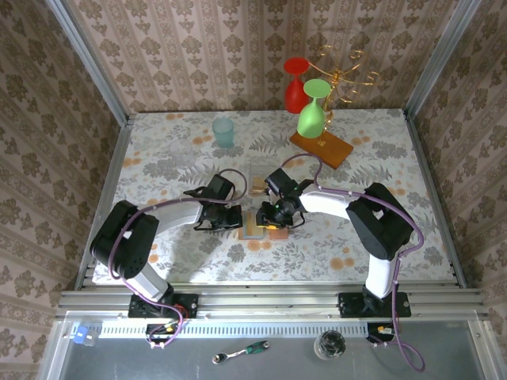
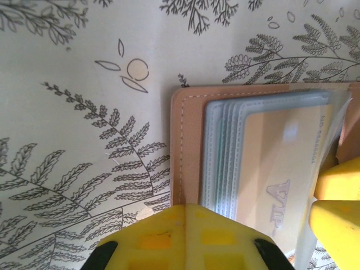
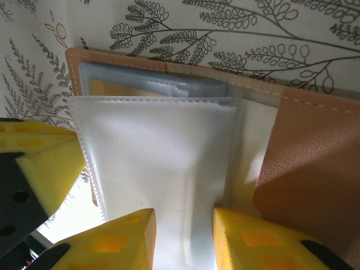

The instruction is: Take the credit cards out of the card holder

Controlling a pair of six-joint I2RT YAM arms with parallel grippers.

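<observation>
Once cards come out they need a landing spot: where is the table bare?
Bare cloth lies left of the card holder, behind the left hand, and along the near edge. Crowded: the middle, where the right hand meets it, and the far right by the wooden base.

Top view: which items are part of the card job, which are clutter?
Job:
tan leather bifold card holder
orange-tan plastic card in its sleeve
left gripper
right gripper

Clutter:
red glass
green glass
teal cup
wooden rack base

In the top view, the small tan leather bifold card holder (image 1: 255, 223) is partly covered by the right claw. In the left wrist view, the orange-tan plastic card (image 2: 281, 169) behind clear sleeves is blurred, its lower end hidden by the yellow left claw (image 2: 185, 239).
</observation>
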